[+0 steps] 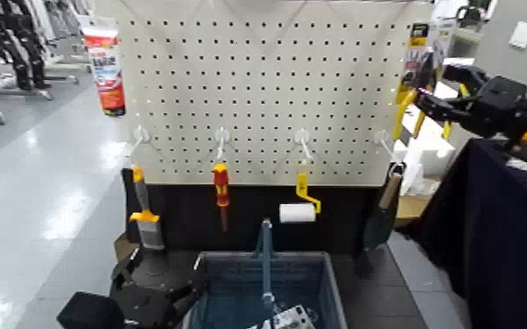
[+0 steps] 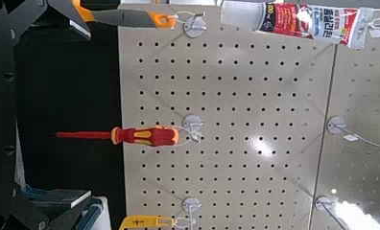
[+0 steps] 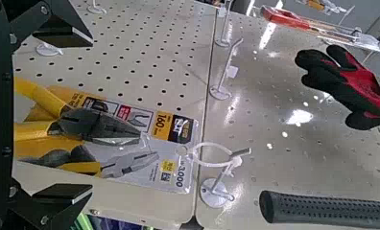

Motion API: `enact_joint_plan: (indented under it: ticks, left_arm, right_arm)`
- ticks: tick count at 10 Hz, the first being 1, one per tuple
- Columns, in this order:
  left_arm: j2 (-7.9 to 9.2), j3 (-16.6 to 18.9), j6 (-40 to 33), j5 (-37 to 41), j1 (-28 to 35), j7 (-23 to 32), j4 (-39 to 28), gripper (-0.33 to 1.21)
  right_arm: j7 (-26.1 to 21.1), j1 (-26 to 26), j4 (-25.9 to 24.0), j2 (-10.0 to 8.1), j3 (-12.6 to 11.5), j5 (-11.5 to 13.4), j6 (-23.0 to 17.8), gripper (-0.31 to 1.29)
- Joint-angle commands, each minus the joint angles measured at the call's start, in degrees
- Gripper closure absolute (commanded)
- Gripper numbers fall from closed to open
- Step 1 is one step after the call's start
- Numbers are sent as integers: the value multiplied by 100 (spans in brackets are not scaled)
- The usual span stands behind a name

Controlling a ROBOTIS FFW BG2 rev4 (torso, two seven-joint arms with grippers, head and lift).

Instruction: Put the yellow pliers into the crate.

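Flanking pliers (image 3: 90, 125) with room, right fingers (image 3: 65, 23)

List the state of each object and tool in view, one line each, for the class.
Pliers with yellow handles: carded, between the right tool's jaws, not gripped
Blue-grey plastic crate: upright, partly filled, handle bar raised
Red-and-yellow screwdriver: hanging tip down
Yellow-handled white paint roller: hanging
White-and-red tube: hanging
Right tool: open, at the pliers
Left tool: open, empty
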Motion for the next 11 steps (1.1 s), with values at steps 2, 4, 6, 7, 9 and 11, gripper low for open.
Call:
enact_joint_plan:
  ticks: [2,4,6,7,9,11]
  left_arm:
    - [-29,0,-28,0,-18,-26,25,14]
    - [-55,26,-37,0,-27,-61,43,14]
    - [-64,35,-46,0,-27,-70,52,14]
    - [-64,35,-46,0,-27,-79,52,15]
    - [-82,44,-46,0,-27,-87,52,14]
    - [-82,44,-46,9,-27,-96,52,14]
  right_arm:
    - [77,-256,341,-60,242,-84,-90,22]
    - [121,-379,481,-69,365,-110,-143,22]
    - [121,-458,543,-69,462,-110,-169,30]
    - [104,-485,525,-69,488,-57,-151,63]
    - [42,-511,455,-69,506,66,-116,103]
    - [25,-529,420,-78,514,145,-125,108]
